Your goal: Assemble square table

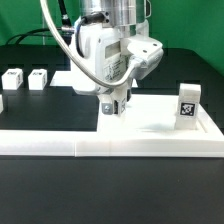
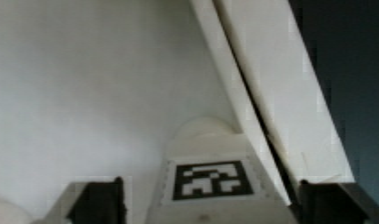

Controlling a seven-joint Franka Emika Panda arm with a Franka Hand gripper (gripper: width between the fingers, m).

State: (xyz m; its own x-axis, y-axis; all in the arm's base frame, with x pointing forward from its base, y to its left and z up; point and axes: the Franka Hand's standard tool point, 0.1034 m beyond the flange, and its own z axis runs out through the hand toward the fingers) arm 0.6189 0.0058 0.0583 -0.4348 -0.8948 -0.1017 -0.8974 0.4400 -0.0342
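The large white square panel (image 1: 60, 112) lies flat on the black table, against the low white rail. My gripper (image 1: 113, 104) stands over the panel's middle, pointing down, opening around a short white leg (image 1: 113, 105) that is upright on the panel. In the wrist view the tagged leg (image 2: 212, 180) sits between the two dark fingers (image 2: 97, 203), above the panel (image 2: 97, 80). A second leg (image 1: 188, 105) stands upright on the panel's corner at the exterior view's right. Two more legs (image 1: 12, 78) (image 1: 38, 77) lie on the table at the back left.
The long low white L-shaped rail (image 1: 110, 146) runs along the front of the panel and up the exterior view's right side. It shows as a white strip (image 2: 260, 90) in the wrist view. Cables hang behind the arm.
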